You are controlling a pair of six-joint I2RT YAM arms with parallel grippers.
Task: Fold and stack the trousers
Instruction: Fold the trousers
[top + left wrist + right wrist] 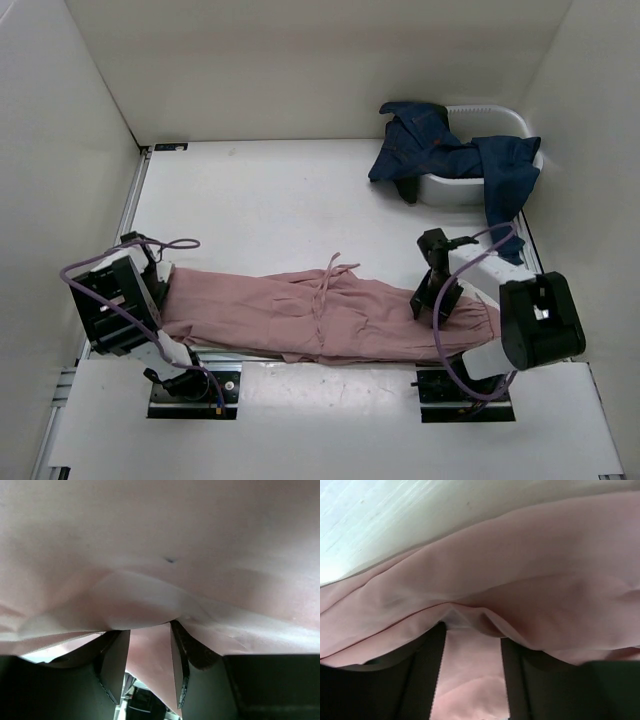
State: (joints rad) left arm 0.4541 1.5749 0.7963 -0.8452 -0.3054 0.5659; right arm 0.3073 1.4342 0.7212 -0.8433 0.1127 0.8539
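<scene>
The dusty-pink trousers (300, 312) lie stretched left to right along the near part of the white table (280, 200), with the thin drawstring (325, 285) trailing across the middle. My left gripper (163, 287) is at their left end and my right gripper (432, 300) is at their right end. In the left wrist view the trousers (160, 555) fill the frame and pucker at the tips of my left gripper (150, 627), with the fingers apart. In the right wrist view the trousers (520, 570) bunch the same way at my right gripper (472, 625).
A white plastic tub (505, 112) stands at the back right with dark blue denim garments (440, 150) draped over it and hanging onto the table. White walls enclose the table on the left, back and right. The arm bases sit at the near edge.
</scene>
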